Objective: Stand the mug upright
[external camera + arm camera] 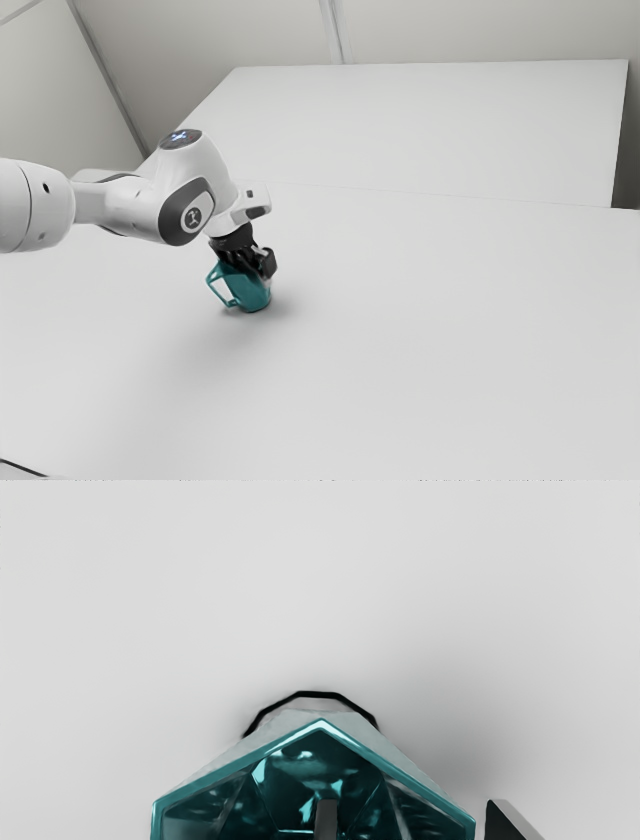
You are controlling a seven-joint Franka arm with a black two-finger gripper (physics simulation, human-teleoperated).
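Note:
The black gripper [252,262] is low over the table at the teal mug [252,292], whose handle points to the exterior view's left. The mug's mouth faces up toward the hand and its body looks slightly slanted; whether its base sits flat I cannot tell. In the wrist view my gripper [411,825] straddles the wall of the mug [320,765]: one finger reaches down inside the mouth, the other stands outside the rim. The fingers are well apart, with space between the inner one and the wall. The handle is hidden in the wrist view.
The white table [420,340] extends around the mug. A pale raised panel or second surface [430,130] lies beyond it at the back. A dark cable [22,467] shows at the exterior view's lower left corner.

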